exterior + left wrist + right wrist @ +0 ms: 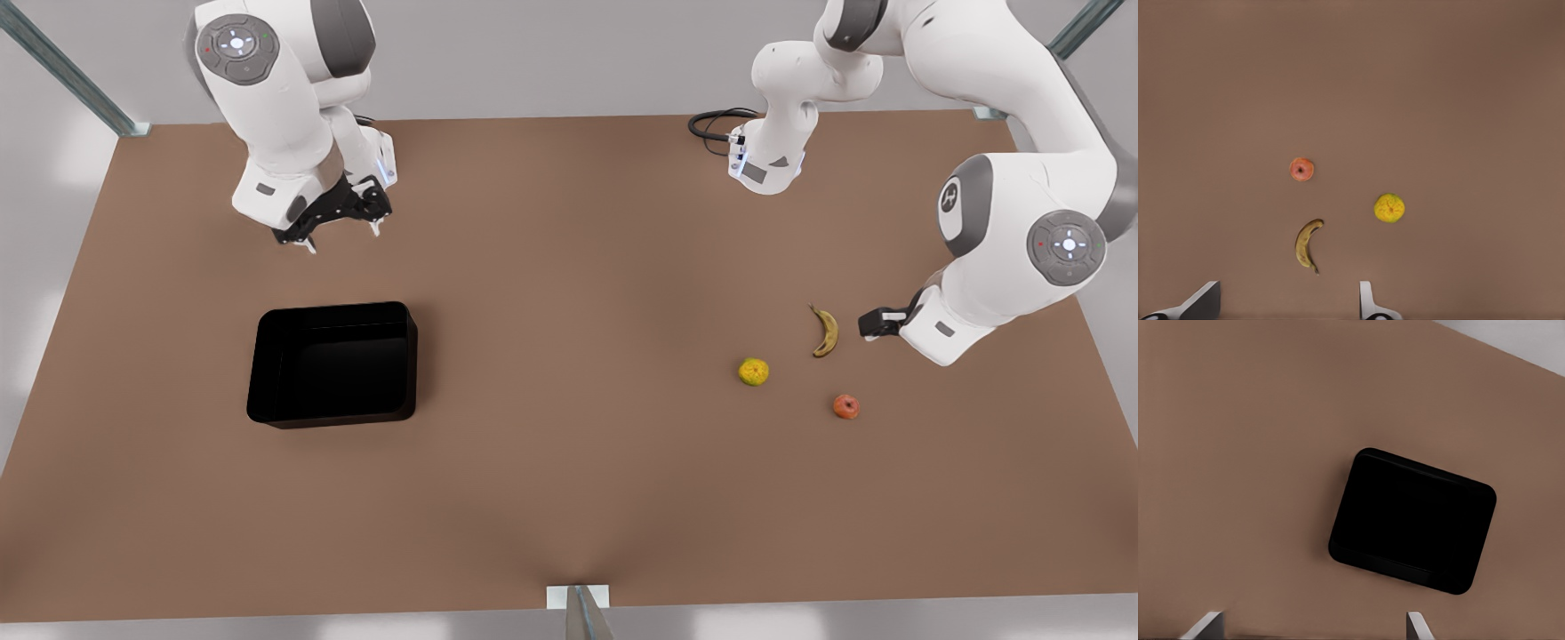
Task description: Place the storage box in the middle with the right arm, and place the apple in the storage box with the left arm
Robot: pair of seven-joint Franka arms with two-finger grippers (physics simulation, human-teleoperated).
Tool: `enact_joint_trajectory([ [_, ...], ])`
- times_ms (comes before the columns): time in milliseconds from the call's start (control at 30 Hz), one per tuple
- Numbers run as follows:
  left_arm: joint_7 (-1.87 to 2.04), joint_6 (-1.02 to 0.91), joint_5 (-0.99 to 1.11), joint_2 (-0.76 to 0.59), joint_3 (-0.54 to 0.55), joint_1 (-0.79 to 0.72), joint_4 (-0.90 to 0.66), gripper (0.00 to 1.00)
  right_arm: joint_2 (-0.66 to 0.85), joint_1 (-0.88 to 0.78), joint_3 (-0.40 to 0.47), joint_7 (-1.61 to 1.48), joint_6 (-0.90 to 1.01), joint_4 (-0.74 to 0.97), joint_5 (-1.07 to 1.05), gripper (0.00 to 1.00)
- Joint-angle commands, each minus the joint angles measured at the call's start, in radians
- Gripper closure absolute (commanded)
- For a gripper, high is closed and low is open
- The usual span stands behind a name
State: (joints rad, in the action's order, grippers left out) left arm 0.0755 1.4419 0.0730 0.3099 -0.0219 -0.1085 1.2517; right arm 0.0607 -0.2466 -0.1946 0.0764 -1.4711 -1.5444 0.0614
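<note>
The black open-topped storage box point(334, 364) sits on the brown table at the front view's left; its dark hollow point(1411, 530) holds nothing. My right gripper point(342, 227) hangs open above the table, a little behind the box; its two fingertips point(1205, 623) stand wide apart. The small red-orange apple point(846, 407) lies on the table at the front view's right, and the left wrist view shows it too point(1301, 169). My left gripper point(876, 322) hovers open just behind the fruit, beside the banana, apart from the apple, its fingertips point(1368, 297) spread.
A brown-spotted banana point(825, 332) and a yellow-green round fruit point(753, 372) lie close to the apple. A black cable loop point(711, 124) rests at the left arm's base. Bare table stretches between the box and the fruit.
</note>
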Motion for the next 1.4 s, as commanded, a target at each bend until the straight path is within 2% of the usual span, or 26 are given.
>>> enact_joint_trajectory([
  [0,0.001,0.000,0.010,0.000,0.000,0.001,0.000,0.00,-0.001,0.056,0.000,0.000,-0.002,-0.002,0.000,0.00],
  [33,0.000,0.002,0.011,0.008,0.002,-0.004,0.002,0.00,-0.002,0.056,0.000,0.000,-0.009,-0.009,0.000,0.00],
  [67,0.001,0.011,0.021,0.023,0.000,-0.022,0.009,0.00,-0.030,0.056,-0.002,0.002,-0.099,-0.088,0.000,0.00],
  [133,0.000,0.018,0.065,0.096,0.010,-0.031,0.009,0.00,-0.100,0.056,0.000,0.014,-0.452,-0.304,0.000,0.00],
  [200,0.006,0.067,0.065,0.153,0.011,-0.051,0.012,0.00,-0.176,0.058,0.001,0.014,-0.589,-0.358,0.000,0.00],
  [333,0.003,0.195,0.067,0.253,0.010,-0.030,0.058,0.00,-0.223,0.059,0.004,0.014,-0.814,-0.493,0.000,0.00],
  [433,-0.013,0.287,0.068,0.304,0.008,0.043,0.063,0.00,-0.265,0.073,0.026,0.014,-0.819,-0.511,0.000,0.00],
  [533,-0.017,0.273,0.050,0.304,0.010,0.076,0.097,0.00,-0.346,0.073,0.061,0.013,-0.839,-0.508,0.002,0.00],
  [600,-0.059,0.290,-0.036,0.373,0.008,0.109,0.110,0.00,-0.395,0.064,0.075,0.014,-0.861,-0.510,0.002,0.00],
  [633,-0.059,0.363,-0.036,0.362,0.008,0.116,0.175,0.00,-0.406,0.059,0.080,0.014,-0.861,-0.510,0.000,0.00],
  [733,-0.049,0.592,-0.032,0.115,0.004,0.148,0.561,0.00,-0.420,0.056,0.081,0.014,-0.862,-0.508,0.000,0.00],
  [767,-0.049,0.649,-0.029,0.090,0.004,0.161,0.615,0.00,-0.432,0.055,0.080,0.014,-0.862,-0.508,0.000,0.20],
  [800,-0.057,0.696,-0.027,0.069,0.007,0.184,0.650,0.00,-0.435,0.053,0.080,0.014,-0.862,-0.507,0.000,0.50],
  [867,-0.060,0.710,-0.027,0.077,0.007,0.190,0.660,0.00,-0.441,0.043,0.081,0.014,-0.862,-0.505,0.000,0.79],
  [967,-0.059,0.819,-0.025,0.167,0.011,0.158,0.635,0.00,-0.455,0.038,0.081,0.016,-0.864,-0.503,0.000,0.79],
  [1367,-0.135,0.888,-0.025,0.228,0.027,0.214,0.638,0.00,-0.420,0.027,0.080,0.042,-0.859,-0.502,-0.003,0.79],
])
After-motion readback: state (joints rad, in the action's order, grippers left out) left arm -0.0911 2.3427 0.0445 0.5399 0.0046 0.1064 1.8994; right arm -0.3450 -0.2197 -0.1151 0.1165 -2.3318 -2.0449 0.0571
